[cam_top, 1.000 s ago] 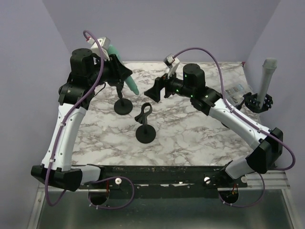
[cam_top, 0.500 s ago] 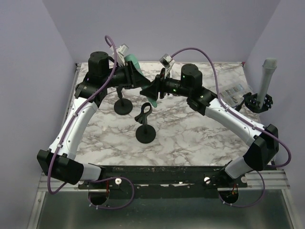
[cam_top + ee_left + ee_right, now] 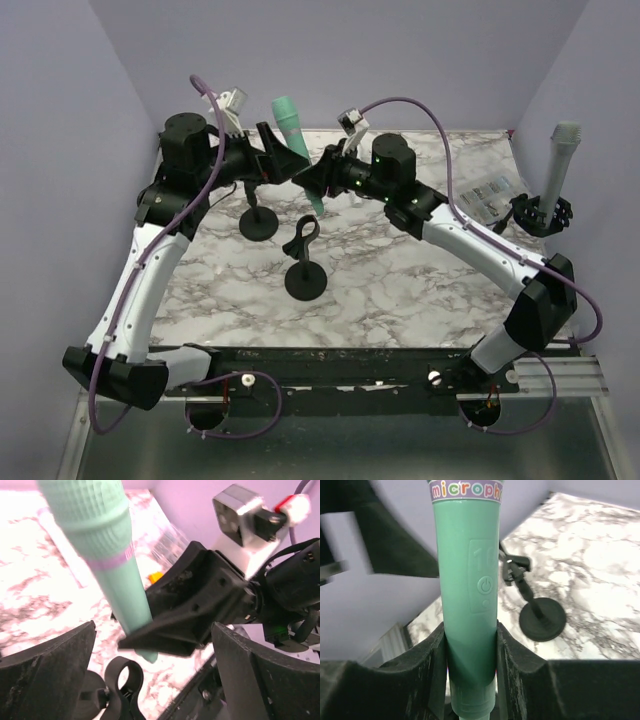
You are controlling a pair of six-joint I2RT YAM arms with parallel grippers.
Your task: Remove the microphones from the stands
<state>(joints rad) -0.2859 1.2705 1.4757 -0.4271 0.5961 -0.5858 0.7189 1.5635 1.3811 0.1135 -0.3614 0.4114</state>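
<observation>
Mint-green plastic microphone (image 3: pixel 287 115) hung above the marble-patterned table's (image 3: pixel 400 280) far edge, clamped in your right gripper (image 3: pixel 470 645). Your left gripper (image 3: pixel 153 626) stood spread (clear of it). You likely needed a firm squeeze before carrying it off.

Green microphone (image 3: pixel 470 605) snug between fingers (image 3: pixel 432 680) of right tool (image 3: pixel 471 680).
</observation>
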